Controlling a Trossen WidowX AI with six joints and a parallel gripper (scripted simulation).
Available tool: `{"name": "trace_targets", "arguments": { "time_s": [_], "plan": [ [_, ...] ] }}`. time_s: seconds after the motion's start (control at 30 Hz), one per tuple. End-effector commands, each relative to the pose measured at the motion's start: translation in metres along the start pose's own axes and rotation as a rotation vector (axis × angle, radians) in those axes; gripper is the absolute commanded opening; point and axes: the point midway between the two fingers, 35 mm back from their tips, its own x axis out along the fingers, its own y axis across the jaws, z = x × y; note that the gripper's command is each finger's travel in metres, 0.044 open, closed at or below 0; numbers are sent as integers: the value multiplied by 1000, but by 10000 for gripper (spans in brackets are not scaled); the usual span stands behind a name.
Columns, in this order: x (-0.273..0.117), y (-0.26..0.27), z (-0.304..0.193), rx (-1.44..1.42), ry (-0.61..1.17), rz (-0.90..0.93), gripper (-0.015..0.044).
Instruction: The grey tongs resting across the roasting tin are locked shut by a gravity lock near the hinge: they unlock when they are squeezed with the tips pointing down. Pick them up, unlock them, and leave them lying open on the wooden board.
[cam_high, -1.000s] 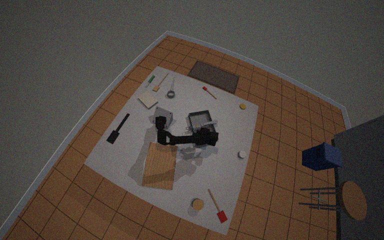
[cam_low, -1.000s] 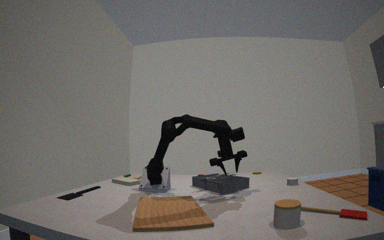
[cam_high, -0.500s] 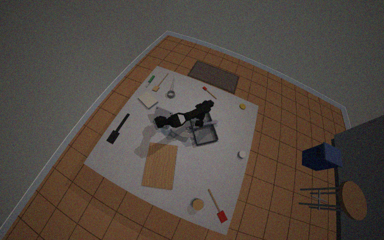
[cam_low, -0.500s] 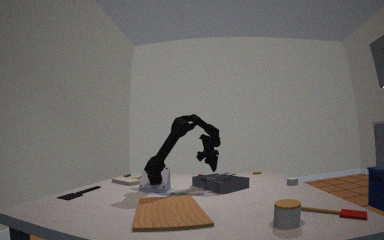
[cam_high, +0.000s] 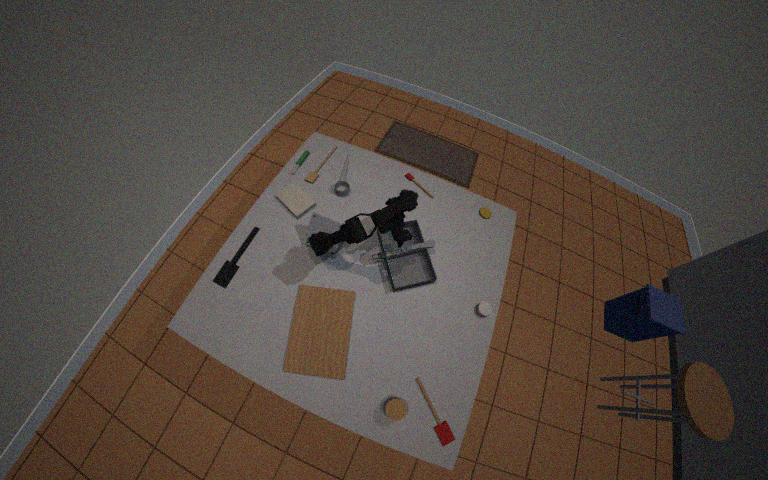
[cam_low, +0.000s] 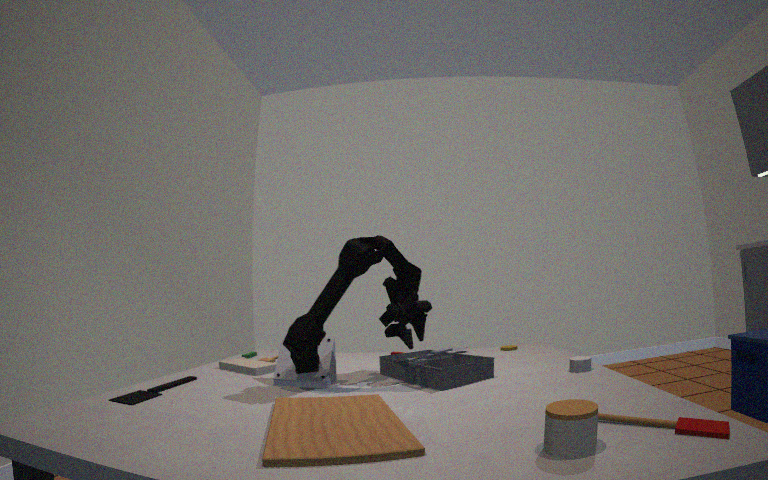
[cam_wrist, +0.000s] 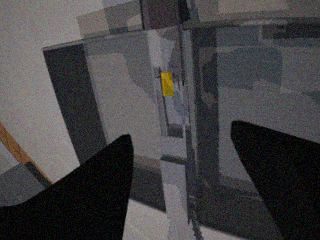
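Tongs (cam_wrist: 175, 160) across the roasting tin (cam_wrist: 74, 114), beneath half-open, empty jaws.

Plain grey walls (cam_low: 481, 215), orange tiled floor (cam_high: 566, 237) (dark mat (cam_high: 427, 153) on it), blue box (cam_high: 643, 313), round stool (cam_high: 705, 408), dim light.

1. Looks like a home kitchen to me: terracotta tile floor (cam_high: 566, 226), plain pale walls (cam_low: 481, 215).
2. White table (cam_high: 430, 350) carries cookware: roasting tin (cam_high: 421, 277), wooden board (cam_high: 318, 331), red spatula (cam_high: 436, 412) at 5 o'clock, black spatula (cam_high: 236, 257) at 9.
3. Round wooden stool (cam_high: 705, 408) at 4 o'clock.
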Motion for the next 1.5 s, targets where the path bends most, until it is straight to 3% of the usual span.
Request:
{"name": "trace_targets", "arguments": {
  "time_s": [0.0,1.47],
  "plan": [
    [1,2,-6,-5,1,5,260],
    [63,3,-9,-6,4,3,260]
  ]
}}
